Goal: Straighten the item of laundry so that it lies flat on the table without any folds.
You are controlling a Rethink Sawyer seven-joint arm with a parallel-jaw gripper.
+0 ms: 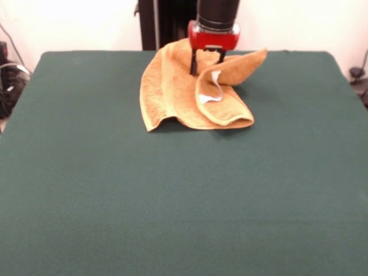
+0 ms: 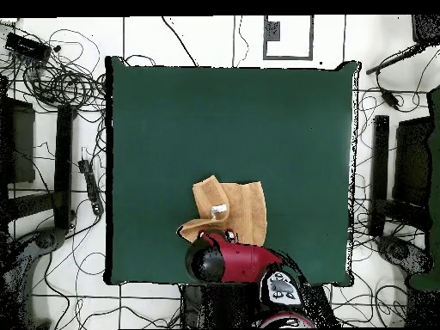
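Towel point(image 1: 178, 92) crumpled w/ folds, far side of table point(image 1: 172, 201).
We see gripper point(image 1: 206, 64) fingers apart, down in the towel's folds.

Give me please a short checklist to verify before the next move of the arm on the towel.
1. Towel flat: not ok, a flap is folded over, white tag showing.
2. Gripper over the towel: ok, at its far part.
3. Fingers holding cloth: cannot tell.
4. Towel fully on the table: ok, though near the robot-side edge.
5. Room to spread: ok, bare green surface toward the camera in the front view.
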